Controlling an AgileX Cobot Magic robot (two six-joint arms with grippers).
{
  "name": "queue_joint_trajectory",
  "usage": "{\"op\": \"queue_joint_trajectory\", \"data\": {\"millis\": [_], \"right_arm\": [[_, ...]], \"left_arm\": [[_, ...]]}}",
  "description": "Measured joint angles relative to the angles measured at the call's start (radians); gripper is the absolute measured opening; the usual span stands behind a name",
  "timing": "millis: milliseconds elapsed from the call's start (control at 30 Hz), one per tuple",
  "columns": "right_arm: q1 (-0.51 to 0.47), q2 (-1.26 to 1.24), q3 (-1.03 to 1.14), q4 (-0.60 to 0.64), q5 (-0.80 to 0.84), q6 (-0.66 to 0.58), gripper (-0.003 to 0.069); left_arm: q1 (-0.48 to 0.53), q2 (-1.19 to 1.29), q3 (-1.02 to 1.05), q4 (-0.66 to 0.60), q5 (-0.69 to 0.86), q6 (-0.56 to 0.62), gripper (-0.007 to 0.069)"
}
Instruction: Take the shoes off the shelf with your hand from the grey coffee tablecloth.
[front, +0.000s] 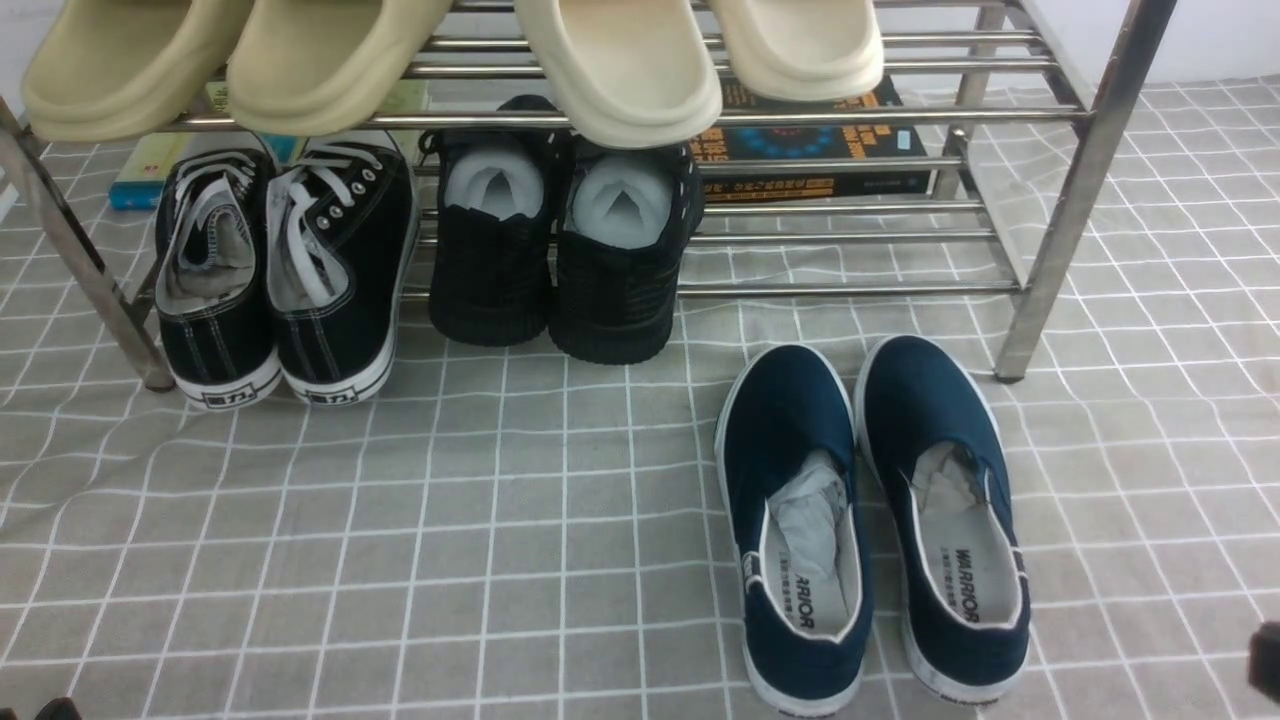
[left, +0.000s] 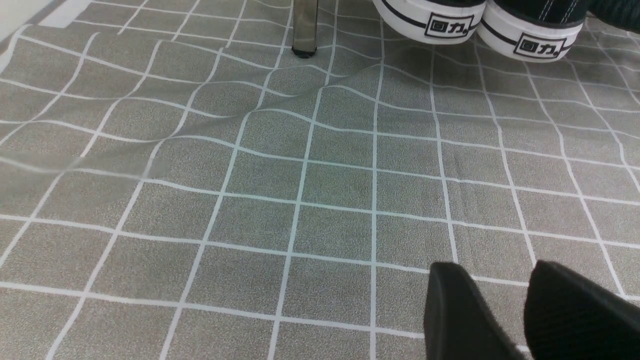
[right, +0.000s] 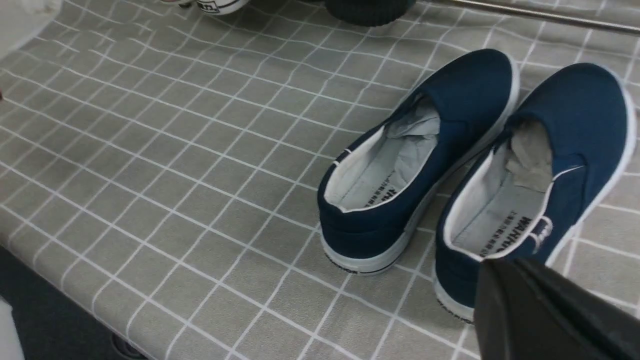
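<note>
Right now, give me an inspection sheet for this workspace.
Surface: cloth, grey with a white grid, wrinkled near a rack leg.
Job's things: navy shoes side by side on the cloth, off the rack, stuffed with paper.
Clutter: lace-ups and black shoes at the lower tier; slippers on the upper tier; books behind the rails.
Grippers: left gripper open, empty, over bare cloth; right gripper by the navy shoes' heels, jaws unclear.
Cables: nothing seen.
Surroundings: white wall behind; dark floor past the cloth's edge.
</note>
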Motion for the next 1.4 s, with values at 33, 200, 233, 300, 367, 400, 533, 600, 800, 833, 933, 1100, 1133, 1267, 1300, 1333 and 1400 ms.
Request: {"op": "queue_joint_trajectory", "data": {"millis": [33,200,233,300,367,400,533,600,800,833,933,1100,1133,1267,1300,1333,1400], "right_arm": [[0.0,0.0,0.004,0.002,-0.005,0.0,-0.001],[0.0,-0.002,0.046,0.024,-0.043,-0.001,-0.0006],[0.0,-0.002,0.045,0.024,-0.044,-0.001,-0.0005],[0.0,-0.002,0.045,0.024,-0.046,-0.001,-0.0005],[0.0,-0.004,0.045,0.024,-0.048,-0.001,-0.0003],[0.0,-0.004,0.045,0.024,-0.048,-0.001,-0.0001],[0.0,-0.005,0.045,0.024,-0.048,-0.001,0.0],[0.0,-0.005,0.045,0.024,-0.048,-0.001,0.0],[-0.002,-0.02,0.067,0.016,-0.079,-0.006,0.0005],[-0.008,-0.031,0.075,0.016,-0.093,-0.012,0.0007],[-0.058,-0.07,0.115,0.016,-0.138,-0.048,0.0011],[-0.293,-0.186,0.253,0.016,-0.179,-0.178,0.0015],[-0.356,-0.212,0.293,0.016,-0.18,-0.205,0.0015],[-0.49,-0.265,0.377,0.003,-0.18,-0.231,0.002],[-0.524,-0.275,0.389,0.0,-0.18,-0.232,0.0021],[-0.559,-0.28,0.416,-0.002,-0.18,-0.233,0.0021],[-0.591,-0.285,0.42,-0.005,-0.185,-0.235,0.0021]], "left_arm": [[0.0,0.0,0.0,0.0,0.0,0.0,0.024],[0.0,0.0,0.0,0.0,0.0,0.0,0.024],[0.0,0.0,0.0,0.0,0.0,0.0,0.024],[0.0,0.0,0.0,0.0,0.0,0.0,0.024],[0.0,0.0,0.0,0.0,0.0,0.0,0.024],[0.0,0.0,0.0,0.0,0.0,0.0,0.024],[0.0,0.0,0.0,0.0,0.0,0.0,0.024],[0.0,0.0,0.0,0.0,0.0,0.0,0.024],[0.0,0.0,0.0,0.0,0.0,0.0,0.024],[0.0,0.0,0.0,0.0,0.0,0.0,0.024],[0.0,0.0,0.0,0.0,0.0,0.0,0.024],[0.0,0.0,0.0,0.0,0.0,0.0,0.024],[0.0,0.0,0.0,0.0,0.0,0.0,0.024],[0.0,0.0,0.0,0.0,0.0,0.0,0.024],[0.0,0.0,0.0,0.0,0.0,0.0,0.024],[0.0,0.0,0.0,0.0,0.0,0.0,0.024],[0.0,0.0,0.0,0.0,0.0,0.0,0.024]]}}
